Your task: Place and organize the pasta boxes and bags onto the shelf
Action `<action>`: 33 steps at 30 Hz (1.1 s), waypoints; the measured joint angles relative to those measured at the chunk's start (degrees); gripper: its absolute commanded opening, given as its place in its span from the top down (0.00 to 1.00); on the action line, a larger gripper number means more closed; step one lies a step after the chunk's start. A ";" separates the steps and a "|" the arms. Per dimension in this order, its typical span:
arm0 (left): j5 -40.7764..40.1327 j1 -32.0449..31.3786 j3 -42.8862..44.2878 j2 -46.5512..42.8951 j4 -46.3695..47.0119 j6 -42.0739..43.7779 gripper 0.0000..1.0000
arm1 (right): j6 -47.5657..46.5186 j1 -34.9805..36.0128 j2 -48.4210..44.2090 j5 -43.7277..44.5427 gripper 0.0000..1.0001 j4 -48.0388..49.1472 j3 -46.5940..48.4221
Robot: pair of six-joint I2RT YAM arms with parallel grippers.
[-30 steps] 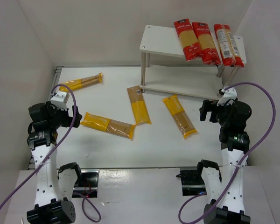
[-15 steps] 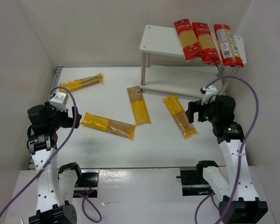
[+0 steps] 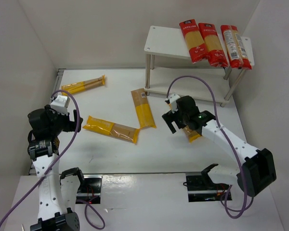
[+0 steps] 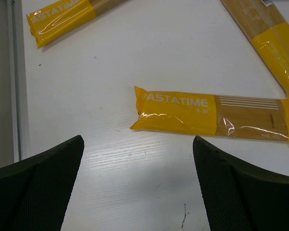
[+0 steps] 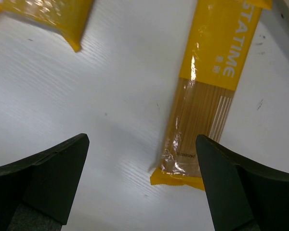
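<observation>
Three red packets [image 3: 213, 43] lie side by side on the right of the white shelf's top board [image 3: 164, 41]. Several yellow packets lie on the table: far left [image 3: 83, 85], left middle [image 3: 111, 129], centre [image 3: 143, 108], and one [image 3: 194, 134] partly under my right arm. My right gripper [image 3: 177, 124] is open and empty above that packet [image 5: 207, 96], whose near end lies between the fingers, closer to the right one. My left gripper [image 3: 73, 121] is open and empty, short of the left-middle packet [image 4: 212, 118].
The shelf's lower board [image 3: 188, 89] rests on thin metal legs at the back right. White walls enclose the table on the left, back and right. The right arm's purple cable [image 3: 202, 86] loops in front of the shelf.
My right arm has swung left from beside the shelf's front right leg to above the yellow packet right of centre. The left arm has barely moved.
</observation>
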 measured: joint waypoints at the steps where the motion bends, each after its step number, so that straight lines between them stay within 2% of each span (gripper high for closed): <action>1: -0.11 0.00 0.00 0.07 0.02 0.00 0.01 | -0.02 0.31 1.01 1.42 0.00 0.31 -0.63; 6: -0.35 0.00 0.00 0.26 0.11 0.00 0.01 | -2.60 -1.20 2.78 6.08 0.00 0.50 -2.89; 11: -0.44 0.00 0.00 0.26 0.13 0.00 0.01 | -8.59 -5.09 2.78 6.38 0.00 0.70 -2.99; 16: -0.39 0.00 0.00 0.20 0.13 0.00 0.01 | -15.50 -12.35 4.76 1.90 0.00 0.70 -3.30; 22: -0.35 0.00 0.00 0.26 0.13 -0.02 0.01 | -23.19 -21.29 14.16 -5.33 0.00 -0.09 -2.84; 27: -0.37 0.00 0.00 0.31 0.13 0.00 0.01 | -26.88 -21.92 17.66 -9.77 0.00 -0.66 -2.14; 33: -0.37 0.00 0.00 0.96 0.15 0.00 0.01 | -25.62 -21.90 20.59 -11.82 0.00 0.50 0.20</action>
